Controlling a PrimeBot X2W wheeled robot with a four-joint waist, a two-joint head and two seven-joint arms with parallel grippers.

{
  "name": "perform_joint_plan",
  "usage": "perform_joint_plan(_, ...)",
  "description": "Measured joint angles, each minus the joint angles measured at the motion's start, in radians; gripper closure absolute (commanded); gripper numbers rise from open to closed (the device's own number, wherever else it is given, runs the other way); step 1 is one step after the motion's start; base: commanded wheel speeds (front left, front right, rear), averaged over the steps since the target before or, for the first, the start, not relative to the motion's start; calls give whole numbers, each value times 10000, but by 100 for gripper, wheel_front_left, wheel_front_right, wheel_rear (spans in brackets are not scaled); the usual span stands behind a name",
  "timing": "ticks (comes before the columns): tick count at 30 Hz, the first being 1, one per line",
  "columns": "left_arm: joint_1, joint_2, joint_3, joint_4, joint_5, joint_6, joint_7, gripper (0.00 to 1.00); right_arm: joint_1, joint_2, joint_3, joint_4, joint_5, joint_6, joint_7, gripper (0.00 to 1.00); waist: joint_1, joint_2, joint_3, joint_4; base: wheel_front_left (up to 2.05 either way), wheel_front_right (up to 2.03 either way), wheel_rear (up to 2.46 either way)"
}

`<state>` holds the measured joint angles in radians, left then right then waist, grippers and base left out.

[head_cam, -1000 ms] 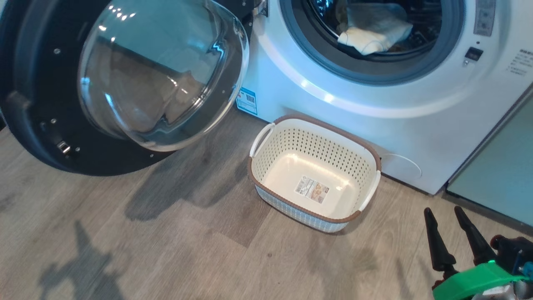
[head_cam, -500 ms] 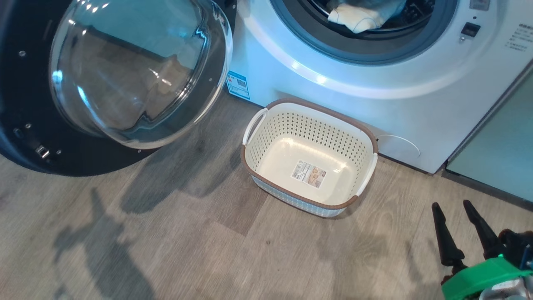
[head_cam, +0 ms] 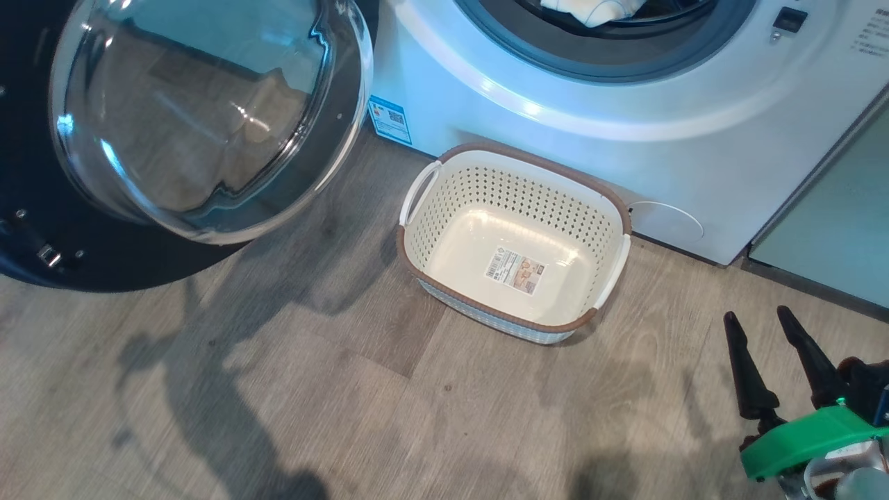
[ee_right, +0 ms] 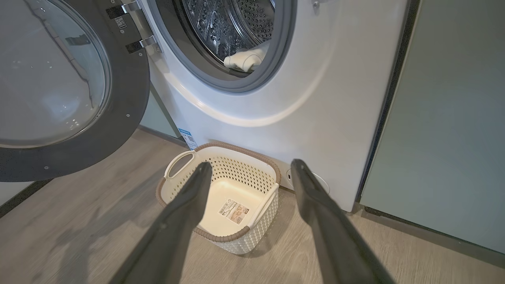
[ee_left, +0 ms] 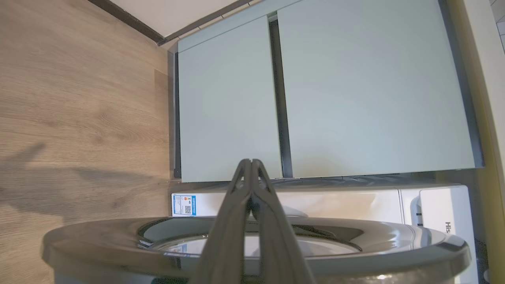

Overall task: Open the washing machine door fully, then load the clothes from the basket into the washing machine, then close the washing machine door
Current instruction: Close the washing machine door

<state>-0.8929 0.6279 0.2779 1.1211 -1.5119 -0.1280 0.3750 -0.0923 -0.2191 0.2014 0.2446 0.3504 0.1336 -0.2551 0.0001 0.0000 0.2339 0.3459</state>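
Note:
The washing machine door [head_cam: 208, 118] stands swung wide open at the left, its glass bowl facing me. The washing machine [head_cam: 590, 139] shows its grey-ringed opening, and pale clothes [head_cam: 590, 7] lie inside the drum. The basket [head_cam: 417, 271] sits on the floor against the machine's front with only a label inside. My right gripper [head_cam: 757, 316] hovers open to the right of the basket, holding nothing. In the right wrist view, the open right gripper [ee_right: 251, 165] points at the basket [ee_right: 236, 240], with clothes [ee_right: 244, 59] in the drum. My left gripper [ee_left: 250, 161] is shut and empty above the door's rim [ee_left: 118, 240].
Pale teal cabinets [ee_left: 315, 90] stand beyond the machine, and another teal cabinet panel [head_cam: 833, 243] flanks its right side. Wood-look floor [head_cam: 312, 389] spreads in front of the basket and below the open door. A metal hinge [ee_right: 134, 23] joins the door to the machine.
The head camera has tilted down, so the machine, door and basket sit higher in the picture. A shadow has spread across the floor at lower left. Both grippers keep their states.

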Motion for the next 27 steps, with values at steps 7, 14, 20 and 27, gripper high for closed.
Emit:
perform_joint_plan(7, -133, -81, -272, -81, 84, 0, 583, 100, -10, -6, -2, 35, 0, 0, 0, 0, 0, 0, -6, -63, 0, 0, 0)
perform_joint_plan(14, -122, -201, -552, -263, 84, 0, 1350, 100, -1, 17, -36, 44, 0, 0, 0, 0, -1, 0, -172, -5, 0, 0, 0)
perform_joint_plan(20, -74, -428, -853, -441, 84, -2, 2034, 100, 25, 104, -69, 75, 0, 0, 0, 0, -1, 0, -440, 99, 0, 0, 0)
perform_joint_plan(27, 394, -681, -1208, -834, 86, -10, 2754, 100, 61, 343, -77, 102, 0, 0, 0, 0, -1, 0, -825, 157, 0, 0, 0)
